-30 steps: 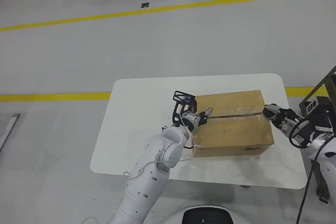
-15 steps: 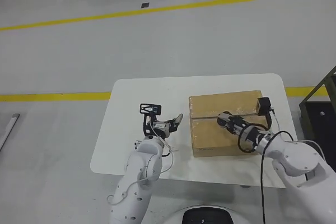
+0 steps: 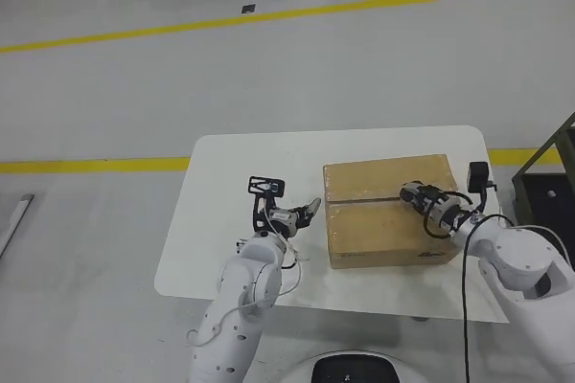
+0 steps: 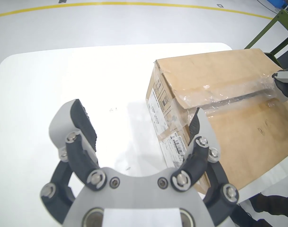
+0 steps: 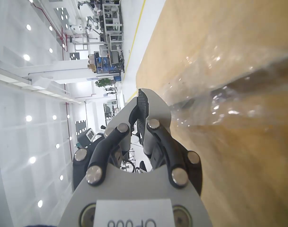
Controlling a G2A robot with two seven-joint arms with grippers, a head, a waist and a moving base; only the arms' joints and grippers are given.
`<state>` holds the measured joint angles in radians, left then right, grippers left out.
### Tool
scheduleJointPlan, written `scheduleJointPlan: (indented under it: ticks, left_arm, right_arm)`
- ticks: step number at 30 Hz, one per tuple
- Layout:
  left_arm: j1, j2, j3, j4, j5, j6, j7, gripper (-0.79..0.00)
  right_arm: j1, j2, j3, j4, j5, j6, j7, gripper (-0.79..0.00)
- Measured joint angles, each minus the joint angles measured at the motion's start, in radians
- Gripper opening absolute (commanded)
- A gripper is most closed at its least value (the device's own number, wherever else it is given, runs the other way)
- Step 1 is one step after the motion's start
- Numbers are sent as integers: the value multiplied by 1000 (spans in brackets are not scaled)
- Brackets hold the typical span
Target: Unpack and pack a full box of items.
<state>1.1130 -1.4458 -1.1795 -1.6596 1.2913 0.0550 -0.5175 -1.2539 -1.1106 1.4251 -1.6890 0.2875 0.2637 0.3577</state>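
Bright, even light falls from overhead — the white table (image 4: 63, 72) nearly washes out in the left wrist view, with a pale sheen just beside the box (image 4: 229, 95). Shadows are soft and faint, and only a thin one lies along the box's near edge in the top view. The clear tape (image 5: 217, 90) glints in small sparks. Round ceiling lamps (image 5: 28, 58) burn as hot spots — straight lines bow toward the edges of both wrist views.

You cannot see inside the box (image 3: 388, 213): its flaps lie closed under clear tape (image 4: 229, 95). In the left wrist view the picture's edge cuts off one end of the box and most of the right gripper (image 4: 280, 82). In the right wrist view the cardboard nearest the camera is blurred, and you cannot tell whether that gripper pinches any tape.
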Motion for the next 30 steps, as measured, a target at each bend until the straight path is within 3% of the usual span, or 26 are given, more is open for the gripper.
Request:
scheduleJointPlan:
  ticks: [15, 20, 23, 30]
  left_arm:
    - [-28, 0, 0, 40, 1, -25, 7, 0]
    - [-29, 0, 1, 42, 8, -19, 7, 0]
    - [-25, 1, -4, 39, 12, -14, 9, 0]
    - [-10, 4, -17, 53, 41, 12, -3, 0]
  right_arm:
    - [-43, 20, 179, 0, -2, 56, 4, -785]
    - [-48, 19, 232, -28, 89, 56, 21, -785]
    - [-46, 14, 179, -92, 112, 52, 58, -785]
    - [59, -21, -149, -103, 27, 49, 63, -785]
